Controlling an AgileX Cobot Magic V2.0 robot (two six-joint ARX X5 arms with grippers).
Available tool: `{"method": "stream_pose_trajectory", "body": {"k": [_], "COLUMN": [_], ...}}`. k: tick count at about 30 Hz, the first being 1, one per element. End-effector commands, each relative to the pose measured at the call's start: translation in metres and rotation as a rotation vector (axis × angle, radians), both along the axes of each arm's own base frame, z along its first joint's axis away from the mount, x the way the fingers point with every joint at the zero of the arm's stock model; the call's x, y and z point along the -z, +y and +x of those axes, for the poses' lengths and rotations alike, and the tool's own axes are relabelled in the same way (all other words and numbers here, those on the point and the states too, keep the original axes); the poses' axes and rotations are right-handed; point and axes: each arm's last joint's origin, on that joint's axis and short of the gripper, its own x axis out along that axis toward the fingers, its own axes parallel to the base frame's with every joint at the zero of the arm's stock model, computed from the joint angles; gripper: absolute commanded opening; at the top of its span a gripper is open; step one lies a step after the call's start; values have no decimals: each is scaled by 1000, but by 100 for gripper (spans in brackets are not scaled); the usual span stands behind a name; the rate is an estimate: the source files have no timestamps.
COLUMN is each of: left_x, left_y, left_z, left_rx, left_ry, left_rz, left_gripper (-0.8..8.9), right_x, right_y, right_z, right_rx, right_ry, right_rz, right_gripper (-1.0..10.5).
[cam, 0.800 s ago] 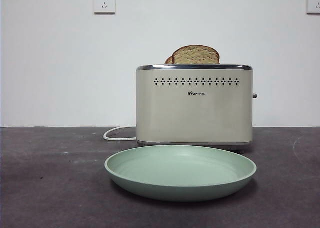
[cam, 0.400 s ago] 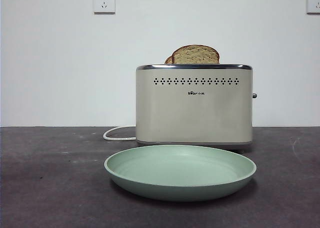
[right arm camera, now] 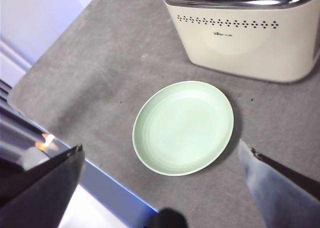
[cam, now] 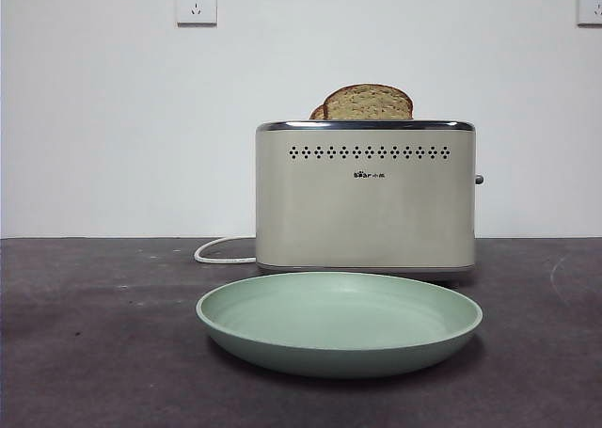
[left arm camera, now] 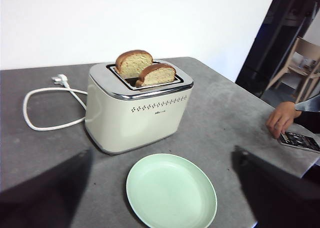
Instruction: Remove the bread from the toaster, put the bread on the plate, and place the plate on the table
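1. Both grippers are held high and spread wide, the left gripper [left arm camera: 160,188] and the right gripper [right arm camera: 160,188] alike, with nothing pinched.
2. The plate [right arm camera: 183,128] lies empty on the table [right arm camera: 100,67], below and just ahead of both.
3. Beyond it stands the toaster [left arm camera: 135,107]; the bread [left arm camera: 134,63] is seen upright in its slots, two slices.
4. No step is judged begun; next, one gripper must be lowered over a slice's top.

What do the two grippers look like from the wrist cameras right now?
Left gripper: two broad, dark, matte black jaws, blurred at the picture's bottom corners. Right gripper: one jaw looks black, the other catches light and looks greyish. No cables, markings or arm links show; the front view shows neither arm.
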Motion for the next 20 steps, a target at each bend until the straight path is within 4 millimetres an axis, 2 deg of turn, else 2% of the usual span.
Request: {"method": "stream_pose_trajectory", "body": {"k": [1,10,14,20], "left_x": [-3,-17,-19,-11], "left_y": [0,-14,-33,-73], "left_z": [13,78,114,161], "left_rx": [22,167,238,287], "left_ry": [-13,-96,-145,-168], "left_rz": [6,-1,19,96], "left_gripper": [582,579,579,564], "right_x": [-1,-1,0,1], "right_y": [0,0,1,1], "right_z": [0,2,5,8], "right_rx": [-3,-3,-3,-3], "right_ry": [-10,0,10,21], "right_rz": [1,0,-1,-3], "right_gripper": [617,617,617,617]}}
